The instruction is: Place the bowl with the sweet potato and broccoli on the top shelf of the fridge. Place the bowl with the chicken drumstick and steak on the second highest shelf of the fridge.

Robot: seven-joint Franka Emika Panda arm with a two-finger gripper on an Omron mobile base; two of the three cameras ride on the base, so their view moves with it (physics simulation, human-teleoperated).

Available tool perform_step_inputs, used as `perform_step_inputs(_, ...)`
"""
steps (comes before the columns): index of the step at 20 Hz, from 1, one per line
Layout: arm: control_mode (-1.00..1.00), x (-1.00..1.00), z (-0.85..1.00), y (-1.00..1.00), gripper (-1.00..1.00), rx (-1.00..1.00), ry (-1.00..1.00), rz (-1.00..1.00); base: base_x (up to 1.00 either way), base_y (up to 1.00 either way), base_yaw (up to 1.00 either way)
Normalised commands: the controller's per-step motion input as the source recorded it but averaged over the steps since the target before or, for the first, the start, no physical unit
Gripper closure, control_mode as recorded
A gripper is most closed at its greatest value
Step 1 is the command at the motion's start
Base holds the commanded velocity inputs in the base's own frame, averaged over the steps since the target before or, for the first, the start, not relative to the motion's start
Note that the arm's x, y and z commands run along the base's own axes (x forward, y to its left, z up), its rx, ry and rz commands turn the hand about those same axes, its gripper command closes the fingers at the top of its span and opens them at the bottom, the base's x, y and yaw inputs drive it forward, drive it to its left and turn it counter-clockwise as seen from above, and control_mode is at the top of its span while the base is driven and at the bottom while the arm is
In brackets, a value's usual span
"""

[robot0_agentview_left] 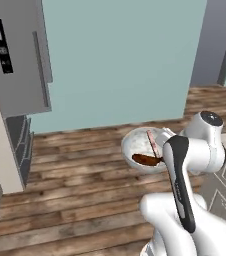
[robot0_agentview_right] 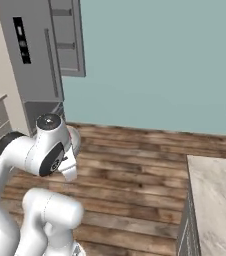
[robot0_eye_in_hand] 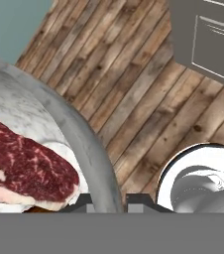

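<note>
The step in hand appears to be the second half of the task: the white bowl (robot0_agentview_left: 144,149) holding the steak (robot0_eye_in_hand: 25,171) and the chicken drumstick (robot0_agentview_left: 146,160) is carried in the air above the wooden floor (robot0_agentview_left: 85,170), on its way to the fridge (robot0_agentview_left: 15,55); in the left base view the bowl sits at about 3 o'clock of centre, just beyond the arm's wrist, with the drumstick at its 6 o'clock and the steak as a thin pink strip leaning across it. In the hand view the gripper (robot0_eye_in_hand: 107,203) has its two dark tips drawn together on the bowl's grey rim, one inside and one outside the wall; the steak lies at 9 o'clock of the tips, inside the bowl.

The fridge stands at 10 o'clock in the left base view and at 11 o'clock in the right base view, its grey door showing a dark panel (robot0_agentview_left: 1,46) and a long handle (robot0_agentview_left: 40,67); in the right base view some grey ledges (robot0_agentview_right: 65,45) show past the door's edge, but which of them is the second highest shelf cannot be told. The next move seems to call for turning the base and arm toward 10 o'clock, keeping the bowl level so the meat does not slide, then lining up with that shelf.

Room is generous: bare floor lies between the robot and the fridge; the teal wall (robot0_agentview_left: 120,60) stands well back at 12 o'clock. The edges to mind are the marble counter (robot0_agentview_right: 217,200) at 4 o'clock in the right base view, the grey cabinet fronts (robot0_eye_in_hand: 208,39), and the fridge door's own edge.
</note>
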Motion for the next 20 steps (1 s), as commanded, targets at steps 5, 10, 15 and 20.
perform_step_inputs(5,1.00,0.00,0.00,0.00,1.00,0.00,0.00,0.00,1.00,-0.27,-0.09)
perform_step_inputs(10,1.00,0.00,0.00,0.00,1.00,0.00,0.00,0.00,1.00,-0.33,-0.07)
perform_step_inputs(15,1.00,0.00,0.00,0.00,1.00,0.00,0.00,0.00,1.00,-0.49,-0.04)
perform_step_inputs(20,1.00,0.00,0.00,0.00,1.00,0.00,0.00,0.00,1.00,-0.58,-0.04)
